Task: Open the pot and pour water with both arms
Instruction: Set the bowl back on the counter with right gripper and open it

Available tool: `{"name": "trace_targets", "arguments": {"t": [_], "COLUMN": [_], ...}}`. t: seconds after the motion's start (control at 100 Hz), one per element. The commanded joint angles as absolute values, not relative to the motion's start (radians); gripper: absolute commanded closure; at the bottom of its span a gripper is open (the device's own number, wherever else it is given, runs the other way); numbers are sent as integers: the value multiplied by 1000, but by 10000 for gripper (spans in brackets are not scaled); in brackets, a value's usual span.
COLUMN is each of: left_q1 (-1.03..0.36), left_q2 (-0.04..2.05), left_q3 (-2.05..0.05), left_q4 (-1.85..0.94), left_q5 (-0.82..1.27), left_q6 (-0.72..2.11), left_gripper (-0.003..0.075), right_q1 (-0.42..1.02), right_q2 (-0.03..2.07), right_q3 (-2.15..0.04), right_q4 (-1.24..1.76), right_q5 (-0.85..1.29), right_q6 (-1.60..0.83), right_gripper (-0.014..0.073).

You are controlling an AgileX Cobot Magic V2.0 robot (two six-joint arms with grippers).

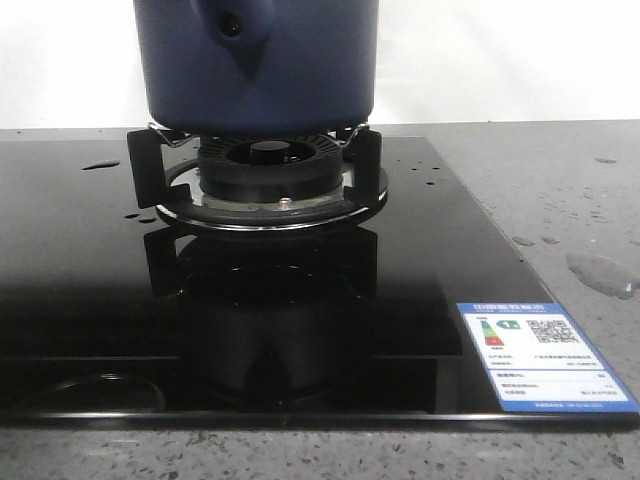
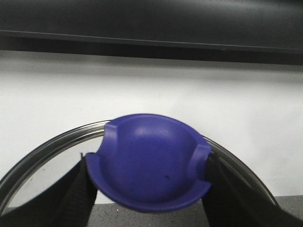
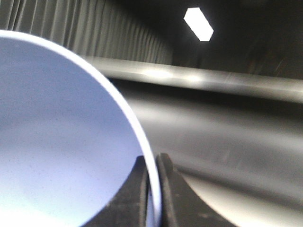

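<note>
Front view had the pot (image 1: 258,65) sitting on the burner (image 1: 268,175), while the left gripper (image 2: 147,189) was clamped on the lid's purple knob (image 2: 149,163) and the right gripper (image 3: 154,189) pinched a pale bowl's rim (image 3: 137,137), so I'd guess lid-off, pouring next, needing a steady tilt over the pot.

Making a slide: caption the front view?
Navy pot sits on the burner grate of a glossy black stove; water droplets dot the counter.
</note>
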State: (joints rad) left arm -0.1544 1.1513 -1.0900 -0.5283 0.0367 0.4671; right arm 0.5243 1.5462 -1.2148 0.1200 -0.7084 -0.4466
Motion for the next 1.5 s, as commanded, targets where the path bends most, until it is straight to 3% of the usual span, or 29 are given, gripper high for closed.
{"name": "trace_targets", "arguments": {"t": [0.0,0.25,0.42,0.63,0.8,1.02,1.49], "left_q1": [-180,-301,-400,-498,-548,-559,-559], "left_q2": [1119,1119,1119,1125,1152,1179,1179], "left_q3": [-1126,-1126,-1126,-1126,-1126,-1126,-1126], "left_q4": [-533,-526,-526,-526,-526,-526,-525], "left_q5": [-47,-64,-93,-122,-138,-138,-144], "left_q6": [467,467,467,467,467,467,467], "left_gripper": [375,375,375,375,375,375,375], "right_q1": [519,421,228,-21,-116,-128,-128], "right_q2": [1461,1383,1379,1398,1402,1409,1499], "right_q3": [-1282,-1465,-1569,-1551,-1438,-1316,-1302], "right_q4": [118,196,208,193,193,186,169], "right_q5": [-616,101,624,1042,1055,961,904], "right_q6": [-447,-447,-292,-179,-167,-167,-167], "right_gripper": [649,649,648,648,648,648,648]}}
